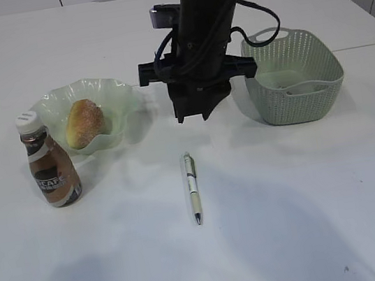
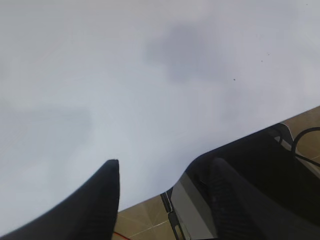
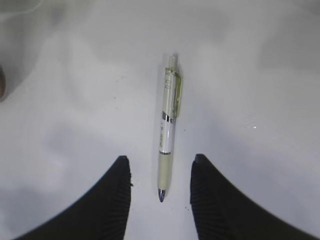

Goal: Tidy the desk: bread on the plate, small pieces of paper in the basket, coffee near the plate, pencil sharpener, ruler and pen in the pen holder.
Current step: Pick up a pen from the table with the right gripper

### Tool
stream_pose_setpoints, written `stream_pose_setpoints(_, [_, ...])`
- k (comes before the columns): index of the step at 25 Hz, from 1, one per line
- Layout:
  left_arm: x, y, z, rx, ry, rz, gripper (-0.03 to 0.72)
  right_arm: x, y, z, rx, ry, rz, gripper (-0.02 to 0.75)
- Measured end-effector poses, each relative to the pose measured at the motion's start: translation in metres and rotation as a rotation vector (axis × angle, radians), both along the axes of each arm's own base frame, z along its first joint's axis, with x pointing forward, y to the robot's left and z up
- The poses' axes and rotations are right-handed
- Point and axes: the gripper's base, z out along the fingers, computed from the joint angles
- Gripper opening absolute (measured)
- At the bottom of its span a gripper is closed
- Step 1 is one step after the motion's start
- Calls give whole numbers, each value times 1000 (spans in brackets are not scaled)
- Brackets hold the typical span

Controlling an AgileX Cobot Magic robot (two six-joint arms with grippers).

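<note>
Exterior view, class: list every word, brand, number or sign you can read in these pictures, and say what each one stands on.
"CAFE": on the brown label of the coffee bottle; letters before it are turned out of sight.
Smaller print under that word: too blurred to read.
Marks on the barrel of the pen: too small to read in either view.
Bread, plate, basket: no text.

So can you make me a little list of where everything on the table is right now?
bread: on the green plate
coffee: upright, just in front of the plate, to its left
pen: flat on the desk, untouched
basket: far right; contents unclear
right pincer: open, above the desk, nothing between its fingers
left pincer: open, nothing in it
pen holder: not in view
</note>
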Motion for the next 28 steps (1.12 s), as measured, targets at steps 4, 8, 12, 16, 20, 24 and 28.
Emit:
stream_pose_setpoints(4, [0,0,0,0,0,0,402,7,12,-8,4,-3,7,325])
stream_pose_setpoints(8, [0,0,0,2,-1,0,402,17,23,-23,7,2,12,323])
stream_pose_setpoints(12, [0,0,0,2,-1,0,402,24,28,-37,2,12,13,323])
stream_pose_setpoints(16, [0,0,0,2,-1,0,402,26,28,-46,-17,20,10,323])
stream_pose_setpoints(20, [0,0,0,2,-1,0,402,28,28,-54,-33,28,12,323])
stream_pose_setpoints(24, [0,0,0,2,-1,0,402,30,29,-65,-42,49,9,323])
stream_pose_setpoints(28, [0,0,0,2,-1,0,402,31,29,-77,-62,67,11,323])
